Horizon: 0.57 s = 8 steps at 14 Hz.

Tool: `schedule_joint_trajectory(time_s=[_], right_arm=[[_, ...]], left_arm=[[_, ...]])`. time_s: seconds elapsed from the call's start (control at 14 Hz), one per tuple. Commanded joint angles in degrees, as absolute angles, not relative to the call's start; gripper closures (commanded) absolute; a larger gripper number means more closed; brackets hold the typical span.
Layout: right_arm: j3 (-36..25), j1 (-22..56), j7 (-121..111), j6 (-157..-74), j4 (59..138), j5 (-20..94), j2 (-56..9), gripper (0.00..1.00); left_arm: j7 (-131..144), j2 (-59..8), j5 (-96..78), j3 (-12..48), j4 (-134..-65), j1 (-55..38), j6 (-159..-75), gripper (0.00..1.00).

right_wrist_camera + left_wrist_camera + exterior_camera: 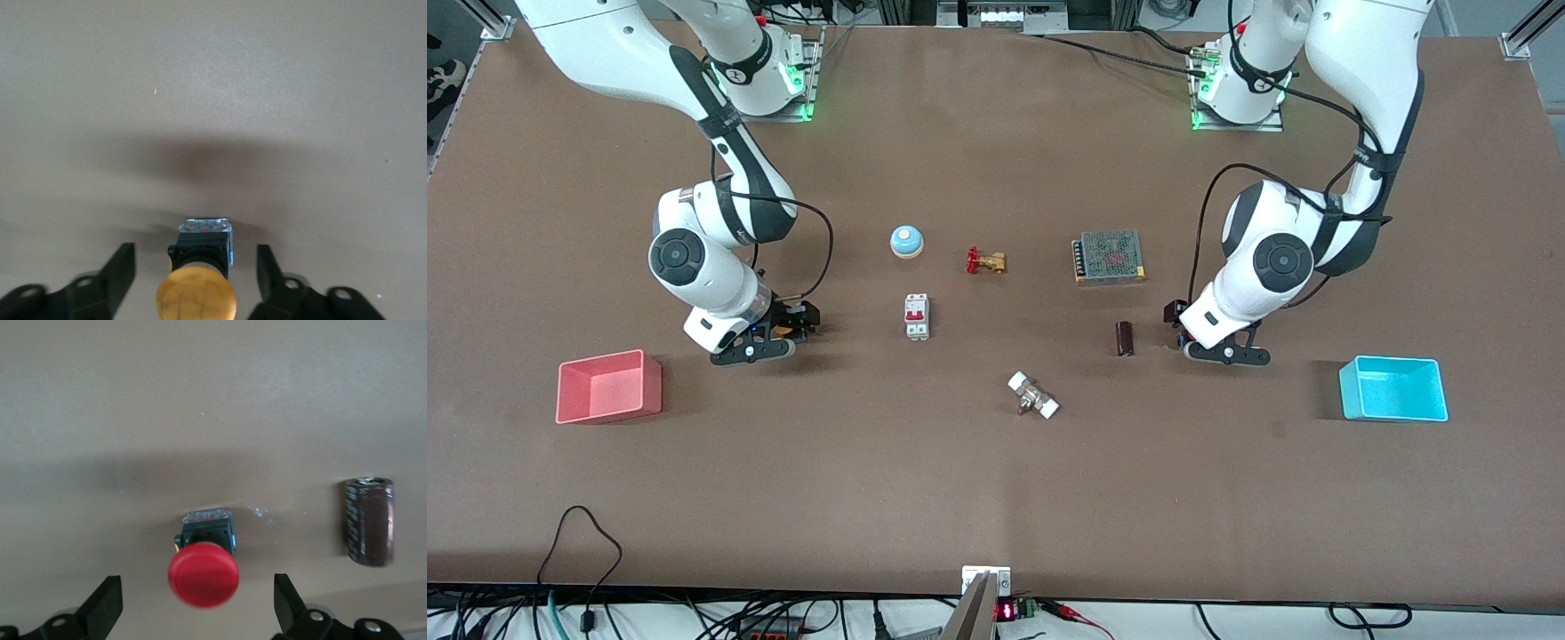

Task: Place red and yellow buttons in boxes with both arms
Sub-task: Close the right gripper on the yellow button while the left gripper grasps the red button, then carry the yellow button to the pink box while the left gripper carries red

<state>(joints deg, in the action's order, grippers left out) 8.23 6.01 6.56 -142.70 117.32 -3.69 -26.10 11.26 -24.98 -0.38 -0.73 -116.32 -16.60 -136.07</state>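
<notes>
While its two black fingers (107,607) stand spread wide, the left gripper (197,610) sits low over the table (996,480) with the red button (203,570) between them, neither finger touching its cap; the button lies on its dark base on the brown surface, and in the front view it is hidden under the left gripper (1223,348). Just beside that gripper, toward the right arm's end, a dark brown cylinder (369,521) lies on its side, seen also in the front view (1126,338). Nearer to the front camera and toward the left arm's end of the table stands the cyan box (1393,389), well apart from the gripper. The right gripper (193,280) is likewise spread, its fingers (120,270) flanking the yellow button (197,297) without contact; in the front view the right gripper (769,336) sits low over the table, with a bit of orange showing between its parts. The pink box (608,387) stands near it, closer to the front camera, toward the right arm's end. Between the two arms lie a blue dome bell (906,240), a red-handled brass valve (985,261), a white circuit breaker (917,316), a meshed metal power supply (1109,257) and a small white-ended fitting (1033,396).
</notes>
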Motion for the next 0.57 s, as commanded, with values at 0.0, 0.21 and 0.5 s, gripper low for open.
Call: schedule_joint_trajectory(time_s=[0.0,0.21,0.5], right_arm=[[8.35,6.15,7.47,-143.70,117.86,-5.36,-25.93,0.43],[8.35,6.15,7.47,-143.70,117.86,-5.54,-25.93,0.69],[8.35,6.15,6.68,-143.70,117.69,-5.71,-25.93,0.80]], left_arm=[[12.74,-25.40,-1.14,-1.05,-117.33,-16.96,-138.24,0.00],[12.83,-27.41,-1.14,-1.05,-119.44,-16.79,-145.00,0.00],[12.83,-27.77,-1.14,-1.05,-119.44,-16.87,-145.37,0.28]])
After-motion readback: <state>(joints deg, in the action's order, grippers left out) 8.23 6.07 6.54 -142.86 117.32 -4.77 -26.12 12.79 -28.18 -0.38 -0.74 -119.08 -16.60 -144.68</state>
